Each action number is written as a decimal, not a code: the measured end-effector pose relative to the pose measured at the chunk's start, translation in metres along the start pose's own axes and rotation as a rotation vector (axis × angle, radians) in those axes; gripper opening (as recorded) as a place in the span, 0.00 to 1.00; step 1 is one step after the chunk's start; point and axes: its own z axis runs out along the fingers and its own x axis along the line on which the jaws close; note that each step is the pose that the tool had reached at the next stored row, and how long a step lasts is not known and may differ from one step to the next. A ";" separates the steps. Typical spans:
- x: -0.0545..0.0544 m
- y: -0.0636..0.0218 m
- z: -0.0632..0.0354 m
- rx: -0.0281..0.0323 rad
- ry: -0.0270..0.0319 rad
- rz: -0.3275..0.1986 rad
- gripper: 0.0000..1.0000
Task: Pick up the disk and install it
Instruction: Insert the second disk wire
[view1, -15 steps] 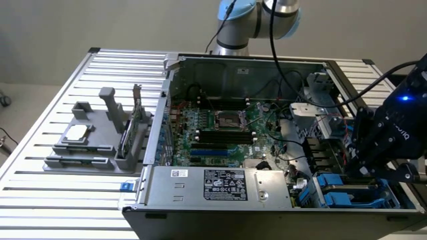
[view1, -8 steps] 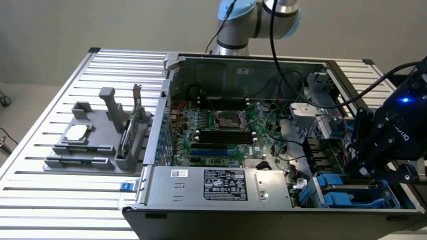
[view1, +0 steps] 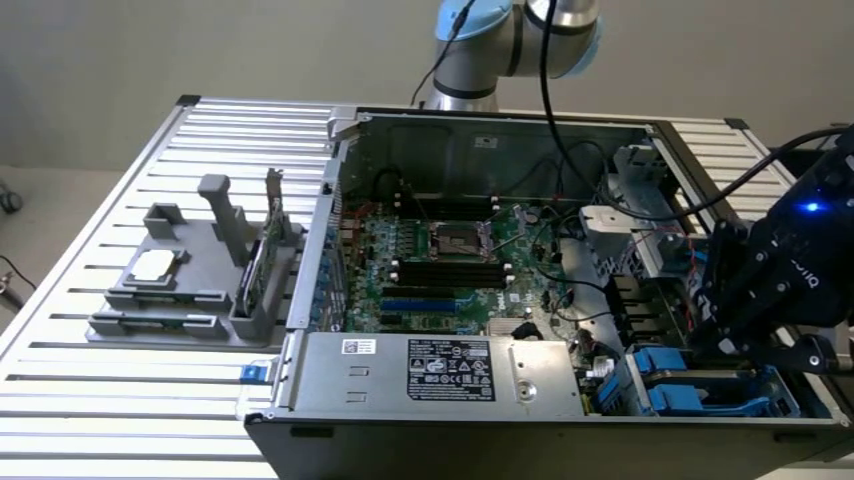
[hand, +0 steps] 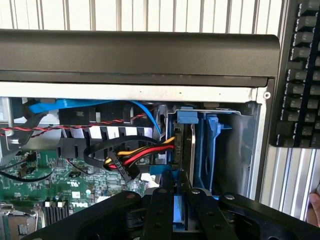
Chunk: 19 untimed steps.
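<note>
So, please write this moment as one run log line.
tool: closed on disk | place: blue drive bay, computer case | disk: partly in bay

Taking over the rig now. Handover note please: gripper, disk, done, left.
Gripper: black fingers close together on a thin blue-edged part, which looks like the held disk; it sits low over the drive bay at the exterior view's right end of the open grey computer case.
Disk: the flat silver-grey metal drive in its blue plastic carrier stands edge-on in the bay slot, beside another blue carrier.
Done: disk picked up and brought into the bay.
Left: full seating cannot be confirmed; disk not yet released.
</note>
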 end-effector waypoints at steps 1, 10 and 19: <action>0.000 0.0000 0.0005 0.0001 0.0017 0.000 0.16; -0.003 0.0002 0.0030 0.0014 0.0205 -0.002 0.16; -0.003 -0.0014 -0.0124 0.0084 0.0228 -0.002 0.25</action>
